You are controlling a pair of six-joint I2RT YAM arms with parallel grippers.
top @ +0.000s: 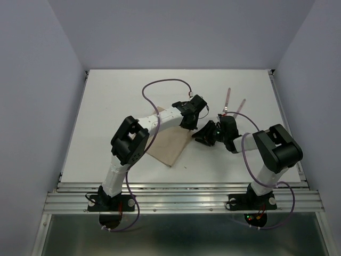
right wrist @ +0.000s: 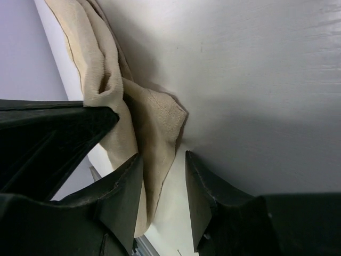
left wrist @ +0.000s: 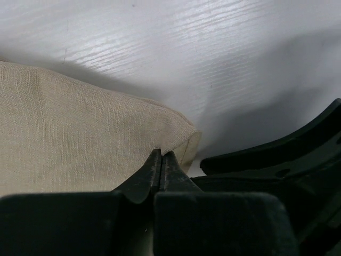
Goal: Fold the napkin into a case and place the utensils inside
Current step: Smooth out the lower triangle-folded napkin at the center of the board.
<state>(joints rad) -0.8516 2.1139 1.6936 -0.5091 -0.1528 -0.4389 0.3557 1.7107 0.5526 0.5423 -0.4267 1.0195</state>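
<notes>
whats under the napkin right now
White table shows around the napkin; what lies beneath is covered. Both utensils lie in the open beyond it, so they are not under it.

The place was a robotics lab test cell, not a lived-in room. A bare white table (top: 106, 106) stood boxed in by plain lavender-grey panels (top: 181, 32) at the back and on both sides, like a purpose-built enclosure. Slotted aluminium rails (top: 181, 198) ran along the near edge, and bolted there on black base plates were the left arm (top: 128, 144) and the right arm (top: 274, 152), with purple cables (top: 160, 84) looping loose. The only household things were props on the tabletop: the napkin (top: 169, 149) and the utensils (top: 227, 98).
</notes>
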